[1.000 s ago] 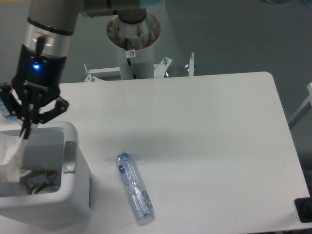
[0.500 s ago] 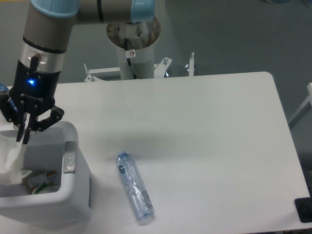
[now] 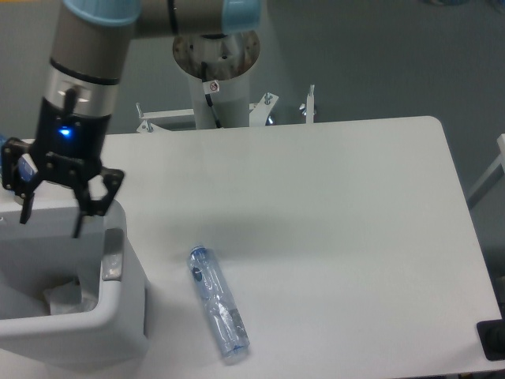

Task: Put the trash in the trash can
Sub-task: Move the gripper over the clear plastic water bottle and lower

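The single fixed camera looks down on a white counter from its front side. At the counter's front-left corner stands the trash can, a white rectangular bin with rounded corners, a thick rim and a grey oval tab on the side facing the middle of the counter. Above the can's far rim hangs the tool, carried by the arm, which comes down from the upper left with a blue light glowing on its wrist. The tool's two dark fingers are spread wide apart and nothing sits between them, so it is released.

Inside the can, low against the near wall, lies the crumpled white wrapper (pale, paper-like, only partly seen behind the rim). It sits below the tool and a little toward the front edge of the counter, apart from the fingers.

The flattened bottle, clear plastic with a blue label near its upper end, lies flat on the counter just right of the can and near the front edge. Its long axis runs slantwise, the capped end pointing toward the far-left, the other toward the front-right. It lies well apart from the tool, off to the tool's right and nearer the front edge, untouched.
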Action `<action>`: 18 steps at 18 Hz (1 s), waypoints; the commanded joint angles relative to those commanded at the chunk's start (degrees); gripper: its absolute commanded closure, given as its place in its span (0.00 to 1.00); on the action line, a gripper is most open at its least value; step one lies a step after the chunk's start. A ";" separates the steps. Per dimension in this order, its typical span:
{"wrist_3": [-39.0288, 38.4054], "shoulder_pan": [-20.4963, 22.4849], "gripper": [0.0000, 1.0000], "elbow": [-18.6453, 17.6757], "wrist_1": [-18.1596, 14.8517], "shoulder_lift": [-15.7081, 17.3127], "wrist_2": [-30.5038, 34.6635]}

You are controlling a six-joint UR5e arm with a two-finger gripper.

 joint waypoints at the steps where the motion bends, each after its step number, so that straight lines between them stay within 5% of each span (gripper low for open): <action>1: -0.44 1.67 0.00 0.35 0.09 -0.17 0.00; 9: -1.23 8.71 0.00 3.25 0.70 -5.18 3.94; 18: 0.08 8.63 0.00 6.06 0.79 -13.79 13.53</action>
